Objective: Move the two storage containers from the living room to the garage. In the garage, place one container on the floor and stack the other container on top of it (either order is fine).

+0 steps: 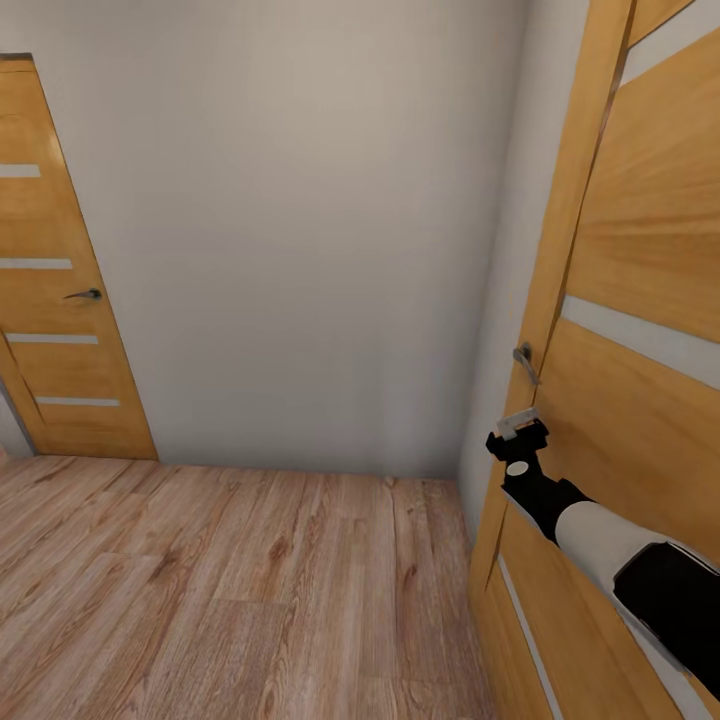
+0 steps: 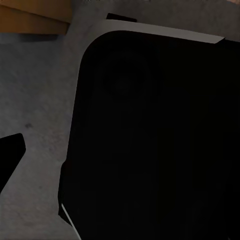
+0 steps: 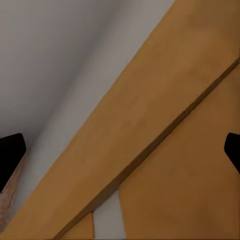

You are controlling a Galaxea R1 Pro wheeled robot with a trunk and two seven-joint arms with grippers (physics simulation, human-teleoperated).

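The right gripper (image 1: 517,436) is in front of the orange door (image 1: 640,300), just under its handle (image 1: 524,362). In the right wrist view its two dark fingers (image 3: 10,160) sit wide apart with nothing between them. I cannot tell how the left gripper stands. No storage containers are here, on the wood floor (image 1: 230,590) or anywhere else. To open the door well, push slowly and keep the arm steady.

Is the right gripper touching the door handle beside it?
Apart. In the head view the right gripper sits just below the door handle, with bare door wood showing between them.
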